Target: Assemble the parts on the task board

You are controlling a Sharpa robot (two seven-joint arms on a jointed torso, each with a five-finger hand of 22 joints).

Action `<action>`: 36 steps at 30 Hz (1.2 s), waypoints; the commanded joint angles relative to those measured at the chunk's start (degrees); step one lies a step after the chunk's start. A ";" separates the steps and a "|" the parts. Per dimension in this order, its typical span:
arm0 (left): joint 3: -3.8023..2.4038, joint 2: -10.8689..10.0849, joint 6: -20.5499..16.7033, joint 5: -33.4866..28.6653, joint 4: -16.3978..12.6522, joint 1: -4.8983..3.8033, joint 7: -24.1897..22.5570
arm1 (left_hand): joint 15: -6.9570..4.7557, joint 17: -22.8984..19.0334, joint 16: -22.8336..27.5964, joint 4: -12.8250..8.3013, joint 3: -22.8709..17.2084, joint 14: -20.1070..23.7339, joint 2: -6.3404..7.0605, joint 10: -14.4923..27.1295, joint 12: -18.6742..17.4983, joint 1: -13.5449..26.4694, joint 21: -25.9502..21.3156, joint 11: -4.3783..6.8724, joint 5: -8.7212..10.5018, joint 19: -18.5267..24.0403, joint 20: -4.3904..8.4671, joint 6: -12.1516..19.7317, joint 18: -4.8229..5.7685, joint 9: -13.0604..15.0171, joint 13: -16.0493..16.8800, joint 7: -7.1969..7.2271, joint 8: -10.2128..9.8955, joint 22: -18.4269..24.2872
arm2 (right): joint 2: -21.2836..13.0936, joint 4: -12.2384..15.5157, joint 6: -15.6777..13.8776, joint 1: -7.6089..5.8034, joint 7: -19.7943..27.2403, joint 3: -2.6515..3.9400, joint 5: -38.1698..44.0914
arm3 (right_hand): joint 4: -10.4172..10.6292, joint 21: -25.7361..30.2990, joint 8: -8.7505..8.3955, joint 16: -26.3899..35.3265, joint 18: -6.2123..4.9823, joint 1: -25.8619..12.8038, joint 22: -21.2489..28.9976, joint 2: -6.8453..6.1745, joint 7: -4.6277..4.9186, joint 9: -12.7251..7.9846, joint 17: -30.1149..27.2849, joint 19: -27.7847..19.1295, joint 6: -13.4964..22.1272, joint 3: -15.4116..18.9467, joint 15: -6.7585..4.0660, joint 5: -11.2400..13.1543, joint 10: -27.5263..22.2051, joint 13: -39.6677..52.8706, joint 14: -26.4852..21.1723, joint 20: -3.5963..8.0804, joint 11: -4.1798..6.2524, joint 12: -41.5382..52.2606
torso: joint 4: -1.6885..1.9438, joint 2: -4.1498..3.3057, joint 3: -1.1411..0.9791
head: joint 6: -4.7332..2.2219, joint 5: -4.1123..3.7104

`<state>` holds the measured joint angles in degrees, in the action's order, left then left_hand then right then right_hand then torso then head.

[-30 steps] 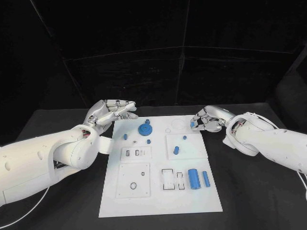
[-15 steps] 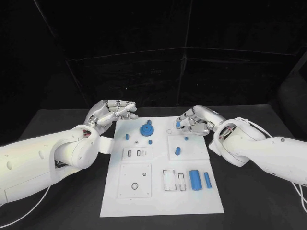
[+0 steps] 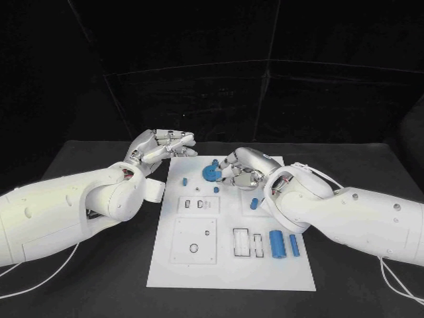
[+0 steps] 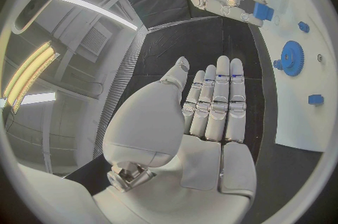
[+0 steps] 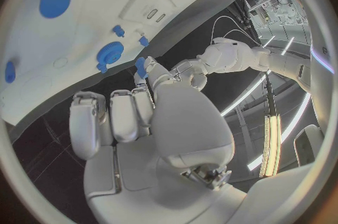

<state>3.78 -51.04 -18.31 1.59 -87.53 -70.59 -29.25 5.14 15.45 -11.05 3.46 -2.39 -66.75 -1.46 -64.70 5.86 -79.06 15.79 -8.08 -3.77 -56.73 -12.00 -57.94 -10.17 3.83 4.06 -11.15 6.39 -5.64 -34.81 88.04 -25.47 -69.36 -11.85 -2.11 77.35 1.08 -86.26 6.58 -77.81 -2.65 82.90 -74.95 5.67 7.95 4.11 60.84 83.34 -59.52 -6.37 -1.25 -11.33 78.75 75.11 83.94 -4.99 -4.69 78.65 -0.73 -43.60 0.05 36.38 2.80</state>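
The white task board lies in the middle of the black table. A blue gear stands near its far end, also seen as the gear and the gear. My right hand hovers over the board just right of the gear and pinches a small blue part between thumb and finger; the same part shows at its fingertips. My left hand is raised off the board's far left corner, fingers straight and side by side, holding nothing.
One small blue peg stands left of the gear, another just in front of it. A blue piece lies mid-board under my right forearm. Two blue cylinders lie at the near right. Inset plates with holes fill the near left.
My right hand has carried the small blue part leftward from the board's far right edge to beside the gear. The left hand has stayed in place. The camera has shifted a little.
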 commanded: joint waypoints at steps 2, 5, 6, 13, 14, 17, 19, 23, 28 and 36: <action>-0.05 -0.17 0.25 -0.69 -0.01 -0.13 -0.35 | 0.14 0.07 0.39 -0.21 0.00 -0.38 -0.57 -0.42 -0.28 -0.03 -0.21 0.14 0.16 0.15 0.10 -0.40 -0.39 -0.04 -0.06 0.01 -0.22 0.09 | 1.70 -0.67 2.78 -0.01 -2.53 -0.84 3.79 | 0.61 -0.35 0.20 -0.17 0.78 -0.77 -7.08 -0.15 -0.52 0.05 -0.01 0.52 -0.94 -0.93 -0.35 -0.25 2.13 1.84 1.41 0.04 2.15 -0.24 | -0.02 -0.06 -0.01 | 0.41 0.55; -0.05 -0.23 0.16 -0.80 0.02 -0.14 -0.38 | 0.14 0.08 0.41 -0.22 0.01 -0.40 -0.57 -0.44 -0.29 -0.02 -0.21 0.15 0.16 0.14 0.10 -0.41 -0.39 -0.04 -0.06 0.02 -0.22 0.09 | 2.83 -1.12 3.67 0.13 -2.54 -1.48 4.52 | 0.62 -0.35 0.19 -0.17 0.79 -0.82 -7.10 -0.19 -0.52 0.05 -0.02 0.52 -0.94 -0.94 -0.35 -0.23 2.13 1.84 1.41 0.04 2.15 -0.24 | -0.12 -0.03 -0.03 | 0.68 0.82; -0.05 -0.24 0.14 -0.83 0.02 -0.14 -0.40 | 0.14 0.08 0.41 -0.22 0.01 -0.40 -0.57 -0.44 -0.29 -0.02 -0.21 0.15 0.16 0.14 0.10 -0.41 -0.39 -0.04 -0.06 0.02 -0.22 0.09 | 3.28 -1.33 4.01 0.23 -2.55 -1.65 4.82 | 0.68 -0.37 0.16 -0.17 0.80 -1.05 -7.14 -0.32 -0.51 0.05 -0.02 0.56 -0.94 -1.01 -0.34 -0.18 2.12 1.84 1.41 0.03 2.14 -0.25 | -0.14 -0.02 -0.02 | 0.80 0.88; -0.06 -0.24 0.07 -0.91 0.00 -0.17 -0.45 | 0.14 0.08 0.41 -0.22 0.01 -0.40 -0.57 -0.44 -0.29 -0.02 -0.21 0.15 0.16 0.14 0.10 -0.41 -0.39 -0.04 -0.06 0.02 -0.22 0.09 | 5.03 -2.11 5.48 1.25 -3.05 -2.08 6.80 | 0.70 -0.35 0.12 -0.18 0.79 -1.22 -7.12 -0.45 -0.50 0.04 0.00 0.53 -0.90 -1.07 -0.33 -0.20 2.08 1.80 1.42 0.03 2.13 -0.31 | -0.11 0.01 -0.12 | 1.15 1.02; -0.06 -0.25 0.07 -0.91 -0.01 -0.18 -0.45 | 0.14 0.08 0.41 -0.22 0.01 -0.40 -0.57 -0.44 -0.29 -0.02 -0.21 0.15 0.16 0.14 0.10 -0.41 -0.39 -0.04 -0.06 0.02 -0.22 0.09 | 5.20 -2.17 5.56 1.39 -3.15 -2.10 7.00 | 0.70 -0.35 0.12 -0.18 0.79 -1.22 -7.12 -0.45 -0.50 0.04 0.00 0.53 -0.90 -1.07 -0.33 -0.20 2.08 1.80 1.42 0.03 2.13 -0.31 | -0.11 0.01 -0.12 | 1.15 1.02; -0.06 -0.25 0.06 -0.92 0.01 -0.18 -0.47 | 0.14 0.08 0.41 -0.22 0.01 -0.40 -0.57 -0.44 -0.29 -0.02 -0.21 0.15 0.16 0.14 0.10 -0.41 -0.39 -0.04 -0.06 0.02 -0.22 0.09 | 5.59 -2.33 5.83 1.72 -3.40 -2.14 7.41 | 0.70 -0.35 0.12 -0.18 0.79 -1.22 -7.12 -0.45 -0.50 0.04 0.00 0.53 -0.90 -1.07 -0.33 -0.20 2.08 1.80 1.42 0.03 2.13 -0.31 | -0.18 0.00 -0.13 | 1.34 1.32; -0.06 -0.23 0.07 -0.92 0.03 -0.18 -0.47 | 0.14 0.08 0.41 -0.22 0.01 -0.40 -0.57 -0.44 -0.29 -0.02 -0.21 0.15 0.16 0.14 0.10 -0.41 -0.39 -0.04 -0.06 0.02 -0.22 0.09 | 5.76 -2.42 6.13 1.86 -3.64 -2.15 7.67 | 0.71 -0.36 0.10 -0.17 0.79 -1.31 -7.13 -0.53 -0.49 0.03 -0.02 0.54 -0.88 -1.11 -0.33 -0.20 2.07 1.79 1.41 0.02 2.12 -0.33 | -0.15 -0.01 -0.13 | 1.37 1.30; -0.06 -0.17 0.13 -0.92 0.08 -0.18 -0.46 | 0.14 0.08 0.41 -0.22 0.01 -0.40 -0.57 -0.44 -0.29 -0.02 -0.21 0.15 0.16 0.14 0.10 -0.41 -0.39 -0.04 -0.06 0.02 -0.22 0.09 | 5.96 -2.58 6.75 2.03 -4.06 -2.17 8.08 | 0.72 -0.36 0.07 -0.16 0.79 -1.40 -7.14 -0.61 -0.49 0.03 -0.04 0.55 -0.87 -1.15 -0.32 -0.20 2.05 1.78 1.41 0.02 2.11 -0.35 | -0.13 0.02 -0.13 | 1.42 1.28; -0.06 -0.13 0.18 -0.92 0.16 -0.18 -0.44 | 0.14 0.08 0.46 -0.23 0.02 -0.42 -0.55 -0.46 -0.33 -0.01 -0.22 0.15 0.16 0.13 0.11 -0.42 -0.39 -0.04 -0.07 0.02 -0.24 0.10 | 5.91 -2.56 7.07 2.14 -4.56 -2.18 8.64 | 0.72 -0.36 0.07 -0.16 0.79 -1.40 -7.14 -0.61 -0.49 0.03 -0.04 0.55 -0.87 -1.15 -0.32 -0.20 2.05 1.78 1.41 0.02 2.11 -0.35 | -0.18 0.01 -0.13 | 1.62 1.40; -0.06 -0.01 0.26 -0.92 0.35 -0.18 -0.38 | 0.14 0.08 0.46 -0.23 0.02 -0.42 -0.55 -0.46 -0.33 -0.01 -0.22 0.15 0.16 0.13 0.11 -0.42 -0.39 -0.04 -0.07 0.02 -0.24 0.10 | 5.87 -2.23 7.85 2.27 -5.34 -2.18 9.09 | 0.72 -0.35 0.05 -0.16 0.79 -1.62 -7.13 -0.86 -0.49 0.03 -0.04 0.54 -0.88 -1.24 -0.32 -0.24 2.06 1.82 1.41 0.01 2.11 -0.34 | -0.13 0.01 -0.13 | 1.87 1.47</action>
<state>3.77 -51.13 -18.39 0.82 -87.19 -70.66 -29.26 5.14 15.45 -10.82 3.47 -2.39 -66.75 -1.52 -64.91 5.76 -79.00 15.79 -7.87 -3.77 -56.73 -12.00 -57.93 -10.17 3.83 4.07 -11.15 6.40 -5.60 -28.97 85.62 -18.74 -67.02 -16.44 -4.30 85.42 1.79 -86.26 6.24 -77.81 -2.65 81.51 -74.93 4.26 7.98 4.07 60.85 83.34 -59.57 -7.36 -1.23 -11.37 79.22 74.99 83.95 -4.99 -4.20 78.31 -0.88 -43.59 -0.09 38.12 4.26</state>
